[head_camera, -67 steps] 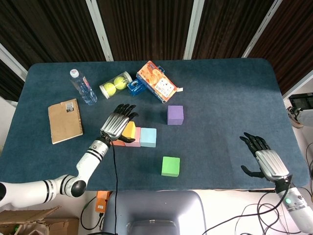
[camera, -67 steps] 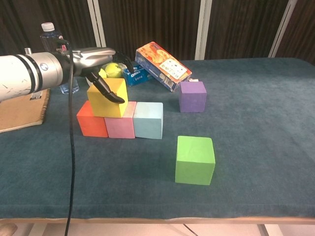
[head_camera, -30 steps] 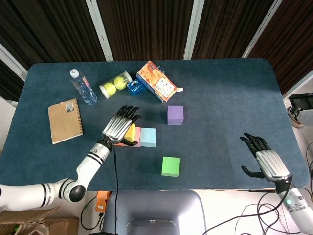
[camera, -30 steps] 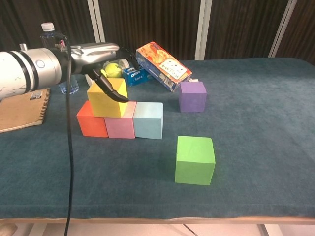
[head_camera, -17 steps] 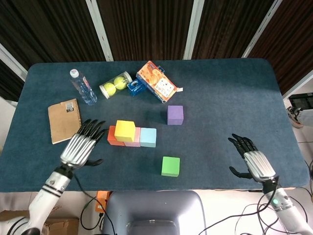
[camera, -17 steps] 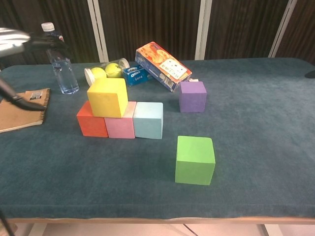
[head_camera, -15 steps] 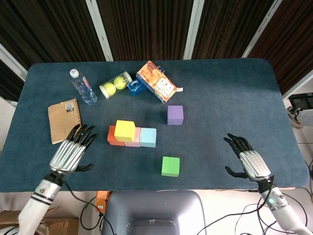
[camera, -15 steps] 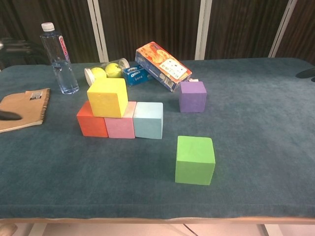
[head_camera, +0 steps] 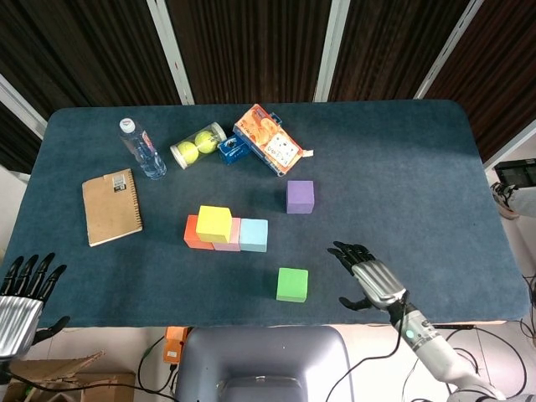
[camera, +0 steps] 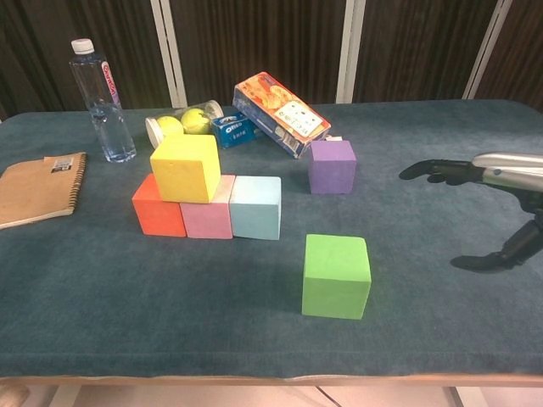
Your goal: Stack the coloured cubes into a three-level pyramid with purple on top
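1. The right hand point(head_camera: 371, 280) hovers spread wide and empty near the worktop's point(head_camera: 402, 167) front edge, right of the green cube point(head_camera: 292, 284).
2. The left hand point(head_camera: 21, 301) hangs splayed and empty off the front-left corner.
3. The yellow cube point(head_camera: 214, 223) rests on the orange cube point(head_camera: 191, 232) and pink cube point(head_camera: 232, 239), with the light blue cube point(head_camera: 255, 235) touching that row.
4. The purple cube point(head_camera: 300, 196) sits alone mid-worktop.

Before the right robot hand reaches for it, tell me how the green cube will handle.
The green cube looks stiff, with flat faces and crisp edges, so it should slide rather than roll. Its matte surface probably grips well. It stands alone on the table, clear of the other blocks, so the open right robot hand likely has room around it. Its weight cannot be told.
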You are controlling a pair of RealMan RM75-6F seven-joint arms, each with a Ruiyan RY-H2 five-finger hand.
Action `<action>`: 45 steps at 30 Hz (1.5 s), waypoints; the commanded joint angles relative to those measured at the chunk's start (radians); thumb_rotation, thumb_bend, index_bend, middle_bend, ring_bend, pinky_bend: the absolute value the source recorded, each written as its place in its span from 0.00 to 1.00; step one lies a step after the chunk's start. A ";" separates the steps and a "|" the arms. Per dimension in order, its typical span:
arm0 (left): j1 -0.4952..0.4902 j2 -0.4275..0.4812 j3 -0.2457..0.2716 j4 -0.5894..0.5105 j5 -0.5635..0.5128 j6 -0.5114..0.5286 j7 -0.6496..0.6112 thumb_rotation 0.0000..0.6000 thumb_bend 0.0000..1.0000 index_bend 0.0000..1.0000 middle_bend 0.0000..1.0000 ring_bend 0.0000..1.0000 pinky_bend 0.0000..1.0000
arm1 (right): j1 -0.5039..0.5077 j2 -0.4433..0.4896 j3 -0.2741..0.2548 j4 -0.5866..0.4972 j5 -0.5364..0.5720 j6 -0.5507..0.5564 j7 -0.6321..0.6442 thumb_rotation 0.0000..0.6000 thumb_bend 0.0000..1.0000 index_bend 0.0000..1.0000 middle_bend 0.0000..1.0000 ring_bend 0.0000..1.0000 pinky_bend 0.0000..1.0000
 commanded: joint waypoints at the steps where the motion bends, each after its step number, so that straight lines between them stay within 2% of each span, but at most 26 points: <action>1: 0.033 -0.012 -0.014 0.042 0.003 0.007 -0.046 0.85 0.00 0.19 0.06 0.00 0.07 | 0.071 -0.042 0.037 -0.074 0.149 -0.042 -0.088 1.00 0.20 0.03 0.00 0.00 0.00; 8: 0.067 -0.034 -0.049 0.107 0.002 -0.016 -0.110 0.86 0.00 0.19 0.06 0.00 0.07 | 0.170 -0.101 0.059 -0.085 0.366 -0.070 -0.153 1.00 0.20 0.04 0.00 0.00 0.00; 16: 0.085 -0.045 -0.084 0.146 0.005 -0.054 -0.138 0.86 0.00 0.19 0.06 0.00 0.07 | 0.251 -0.159 0.050 -0.059 0.511 -0.084 -0.174 1.00 0.20 0.06 0.00 0.00 0.00; 22: 0.093 -0.061 -0.105 0.173 0.007 -0.084 -0.151 0.86 0.00 0.19 0.06 0.00 0.07 | 0.300 -0.229 0.041 -0.010 0.592 -0.045 -0.206 1.00 0.20 0.09 0.00 0.00 0.00; 30: 0.105 -0.066 -0.119 0.193 0.014 -0.104 -0.174 0.86 0.00 0.19 0.06 0.00 0.07 | 0.328 -0.294 0.020 0.033 0.643 0.033 -0.264 1.00 0.20 0.15 0.00 0.00 0.00; 36: 0.112 -0.070 -0.132 0.210 0.019 -0.124 -0.198 0.85 0.00 0.19 0.06 0.00 0.07 | 0.330 -0.312 0.010 0.048 0.670 0.063 -0.274 1.00 0.20 0.26 0.00 0.00 0.00; 42: 0.118 -0.071 -0.142 0.216 0.029 -0.129 -0.205 0.85 0.00 0.18 0.06 0.00 0.07 | 0.322 -0.326 0.018 0.066 0.658 0.073 -0.249 1.00 0.20 0.33 0.00 0.00 0.00; 45: 0.122 -0.072 -0.147 0.217 0.032 -0.132 -0.208 0.86 0.00 0.18 0.06 0.00 0.07 | 0.314 -0.327 0.020 0.069 0.640 0.076 -0.233 1.00 0.24 0.36 0.00 0.00 0.00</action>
